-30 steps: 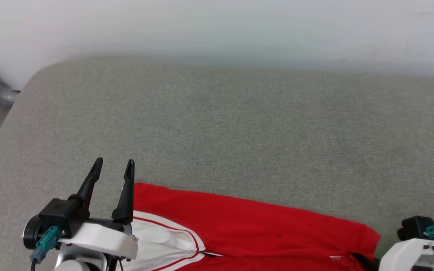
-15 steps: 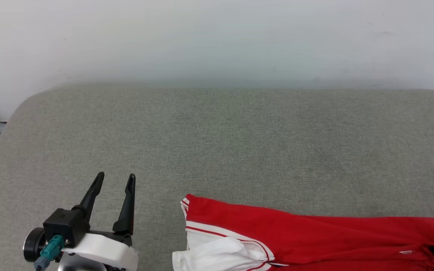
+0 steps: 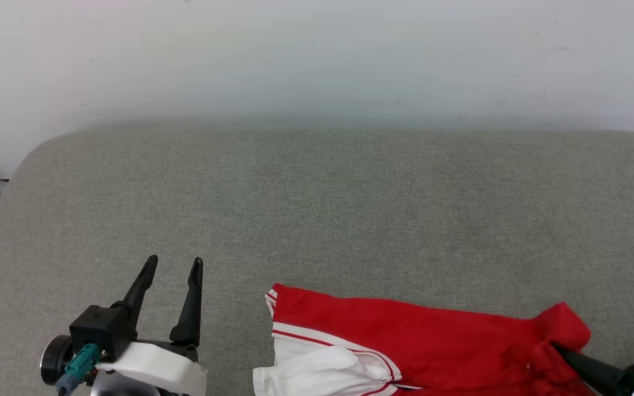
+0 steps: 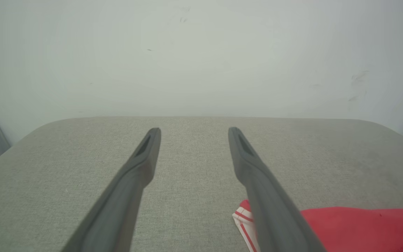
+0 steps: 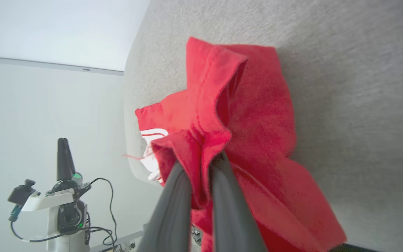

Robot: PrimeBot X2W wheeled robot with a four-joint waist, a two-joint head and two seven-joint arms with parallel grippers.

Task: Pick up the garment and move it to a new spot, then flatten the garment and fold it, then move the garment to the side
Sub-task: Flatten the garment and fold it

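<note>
The right gripper was clamped shut on the red sports shirt, its two dark fingers nipping a gathered fold at the end of the shirt closest to it. In the right wrist view the cloth was squeezed between the right gripper's fingers and bunched up past their tips into a creased peak, with looser folds dropping away on the outer side of the hand. From that grip the rest of the shirt ran along the grey-green upholstered cushion toward the other arm, lying low on the fabric, and ended in a white sleeve section edged with thin red stripes. The left gripper stood with its fingers spread wide and nothing between them, pointing across the cushion at the pale wall. The shirt's striped edge lay near this hand's inner side with a strip of bare cushion between the two. In the left wrist view the left gripper's fingers framed open cushion ahead, and the shirt showed low beside and partly behind the inner finger. How far the pinched end sat above the cushion could not be told. The left gripper also showed edge-on at the far side of the right wrist view, above its white housing and dark cables.
</note>
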